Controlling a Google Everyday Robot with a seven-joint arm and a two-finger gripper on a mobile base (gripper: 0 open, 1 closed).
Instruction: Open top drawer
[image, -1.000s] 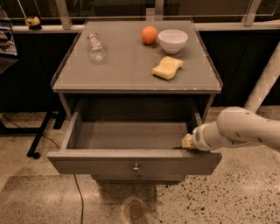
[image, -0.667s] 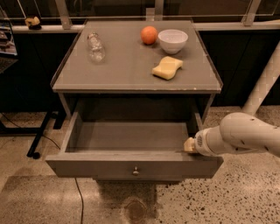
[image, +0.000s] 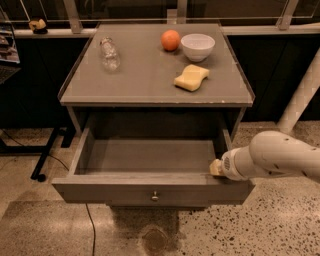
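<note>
The top drawer (image: 150, 192) is a wide grey drawer with a plain flat front and one small round metal knob (image: 155, 196) at its centre. It stands pulled far out of the grey cabinet, and its inside shows nothing in it. My gripper (image: 216, 167) is at the drawer's right end, just behind the top edge of the front panel, at the inner right corner. My white arm (image: 280, 157) reaches in from the right. The two lower drawers are hidden under the open one.
On the cabinet top (image: 135, 80) lie a clear plastic bottle (image: 109, 52), an orange (image: 170, 40), a white bowl (image: 197, 46) and a yellow sponge (image: 191, 77). A white post (image: 302, 95) stands at the right. A black stand's leg (image: 47, 155) and a cable are at the left.
The drawer has slid a little further out toward the camera. My gripper and arm have moved with it, level and outward.
</note>
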